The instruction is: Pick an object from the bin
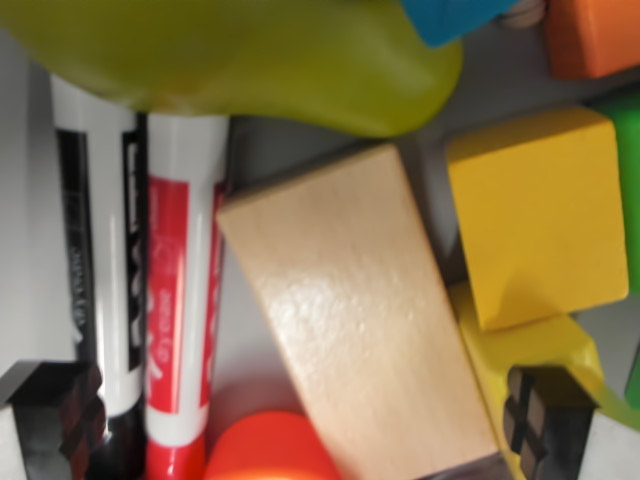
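I'm right down in the bin [20, 200] now, wrist camera close over the clutter. Dead centre is a plain wooden block [355, 320], pale and glossy, lying tilted so its long side runs from upper left to lower right in the wrist view. My fingers are spread wide: one dark ribbed pad [70, 415] sits low at the wrist view's left, the other [535, 415] low at the wrist view's right, with the gripper [300, 415] midpoint falling over the lower end of that wooden block, so the block lies between them and nothing is clamped. To the wrist view's left of the block I see two markers side by side: a red marker [180, 300] with a red label band and red cap end at the bottom, and just beside it a black marker [95, 260] with a black label. The left pad overlaps the black marker's lower end. Across the top sprawls a yellow-green rounded shape [250, 60], covering the markers' upper ends. A yellow block [540, 215] sits at right, close against the wooden block's upper corner, and a second yellow piece [520, 350] lies below it, under the right pad. An orange-red rounded object [270, 450] pokes up at the bottom edge. Top right I catch a blue piece [450, 18], an orange block [595, 35], and a sliver of green [630, 130] at the edge.
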